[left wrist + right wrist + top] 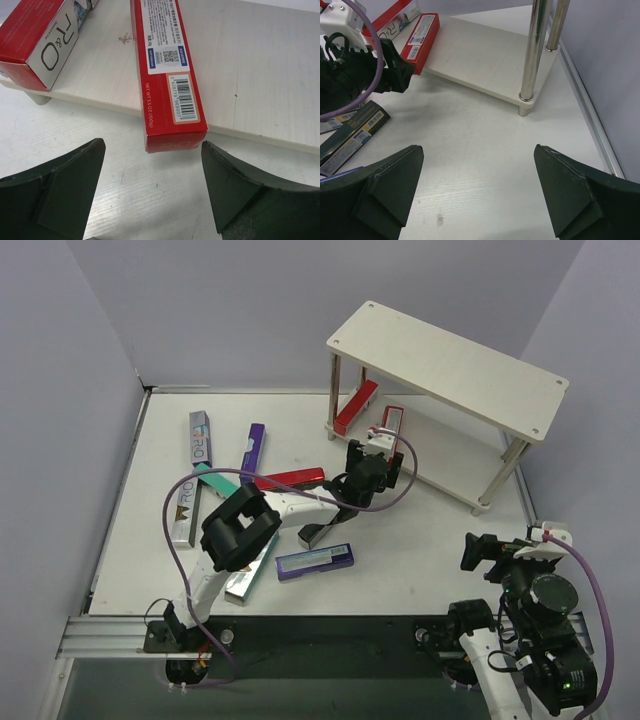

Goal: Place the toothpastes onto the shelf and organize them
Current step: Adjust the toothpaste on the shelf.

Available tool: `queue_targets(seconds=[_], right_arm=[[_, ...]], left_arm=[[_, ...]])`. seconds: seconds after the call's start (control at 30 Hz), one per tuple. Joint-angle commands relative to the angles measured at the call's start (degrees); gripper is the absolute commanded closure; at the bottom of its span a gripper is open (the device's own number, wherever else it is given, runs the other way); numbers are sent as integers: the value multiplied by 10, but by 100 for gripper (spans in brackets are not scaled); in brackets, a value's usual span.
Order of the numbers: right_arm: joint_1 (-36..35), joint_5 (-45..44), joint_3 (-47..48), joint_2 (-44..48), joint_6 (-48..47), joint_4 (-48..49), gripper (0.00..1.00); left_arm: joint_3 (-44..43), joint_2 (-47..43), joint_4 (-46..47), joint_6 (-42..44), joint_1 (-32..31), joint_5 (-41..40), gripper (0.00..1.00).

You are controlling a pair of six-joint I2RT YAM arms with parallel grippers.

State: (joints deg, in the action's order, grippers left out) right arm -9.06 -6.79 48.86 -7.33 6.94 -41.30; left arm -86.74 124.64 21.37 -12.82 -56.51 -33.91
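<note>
- The top camera is looking down from above and behind the arms, taking in the whole bench, with the shelf at far right.
- The left wrist camera is sitting very close to the shelf's lower board, peering down past the left gripper at two red cartons.
- The right wrist camera is looking from farther back, low over the bench, past the right gripper toward the shelf's near corner.
- All three views are sharing those red cartons; the top and right wrist views are both catching the left gripper.

Bright, even overhead light, soft shadows under the shelf, glints on its metal legs, focus sharp throughout.
</note>
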Motion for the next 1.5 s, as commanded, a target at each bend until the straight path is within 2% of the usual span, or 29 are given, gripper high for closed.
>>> queue_targets(seconds=[0.0, 0.2, 0.53, 0.63, 0.83, 0.93, 1.17, 1.33, 1.47], right_arm=[[-3, 12, 19, -9, -16, 3, 0], [-3, 29, 23, -15, -25, -4, 0], [-18, 28, 9, -18, -29, -5, 0], [-24, 23, 11, -26, -39, -5, 0], [-30, 13, 9, -35, -47, -4, 0], [-32, 17, 7, -39, -47, 0, 0], [-34, 18, 4, -44, -50, 3, 0], [-33, 18, 4, -45, -51, 5, 0], [-34, 18, 3, -48, -53, 8, 0]], left_arm=[[-34, 15, 85, 33, -11, -17, 12], [-40, 34, 108, 29, -18, -8, 12], [-103, 96, 93, 28, -16, -68, 18], [-100, 97, 98, 14, -13, -72, 24], [-50, 63, 139, -21, -7, -45, 50], [-18, 38, 146, -78, 6, -6, 58], [42, -5, 162, -233, 51, 104, 66], [70, -29, 152, -367, 89, 183, 66], [92, -27, 163, -514, 113, 253, 66]])
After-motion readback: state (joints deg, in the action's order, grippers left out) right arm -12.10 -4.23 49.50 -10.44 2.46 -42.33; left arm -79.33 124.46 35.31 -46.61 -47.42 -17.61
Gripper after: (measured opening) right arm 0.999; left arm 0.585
